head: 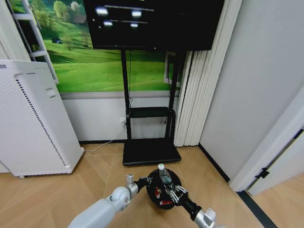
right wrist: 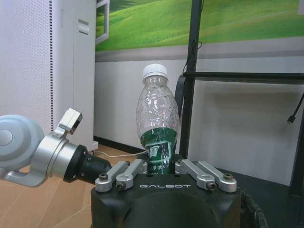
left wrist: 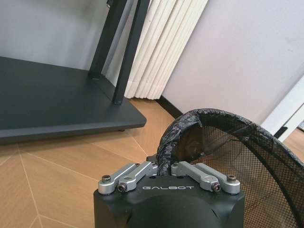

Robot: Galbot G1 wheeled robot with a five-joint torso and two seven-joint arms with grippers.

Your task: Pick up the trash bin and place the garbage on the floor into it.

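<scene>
Right gripper (right wrist: pixel 164 175): jaws opening around the clear bottle (right wrist: pixel 157 124), still between the fingers at the green label low on its body. Bottle upright, white cap on top, thin ribbed plastic, dented and crumpled. In the head view the bottle (head: pixel 165 175) stands over the open mouth of the trash bin (head: pixel 156 190), with the right gripper (head: pixel 174 194) above the bin's right side.

Left gripper (left wrist: pixel 166 172): jaws closed on the trash bin's rim (left wrist: pixel 190 121), pinching a bunched fold of black bag liner. Bin wall is fine black wire mesh, round, liner rolled over the rim. In the head view the left gripper (head: pixel 145 183) meets the bin on its left side; whether the bin's base touches the floor (head: pixel 95 175) cannot be told.

Inside the bin: two small red-and-white litter pieces, one (head: pixel 157 191) near the middle, one (head: pixel 166 203) at the near rim. Too small to tell which is which.

Surroundings: light tan parquet floor, chevron pattern. Black TV stand (head: pixel 151 149) just beyond the bin, flat dark base plate on the floor, two uprights, large dark screen (head: pixel 154 23) above. White perforated appliance (head: pixel 33 118) well off to the left. White pleated curtain (head: pixel 197 90) right of the stand. Green meadow mural (head: pixel 99 61) on the back wall. White cable (head: pixel 107 142) trailing along the skirting.
</scene>
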